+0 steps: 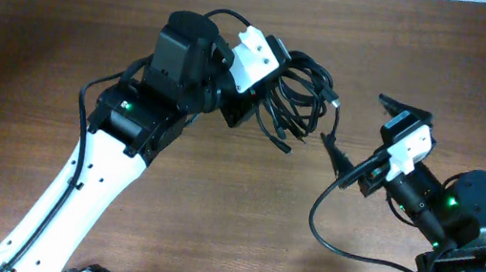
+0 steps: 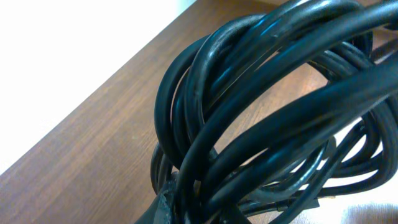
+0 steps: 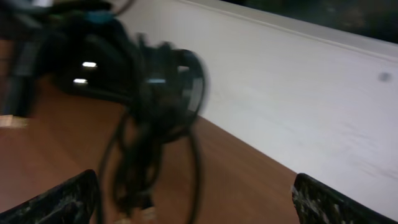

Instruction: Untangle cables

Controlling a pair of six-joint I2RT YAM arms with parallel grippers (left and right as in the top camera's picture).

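Bunched black cables (image 2: 249, 112) hang from the left gripper (image 1: 249, 110), clamped on them. Just beside them the right gripper (image 1: 354, 117) sits wide open and empty; next it probably needs to take the bundle from the left gripper.

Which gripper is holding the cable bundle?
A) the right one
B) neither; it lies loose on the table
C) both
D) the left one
D: the left gripper is shut on the cables, while the right gripper stands open beside the bundle, gripping nothing.
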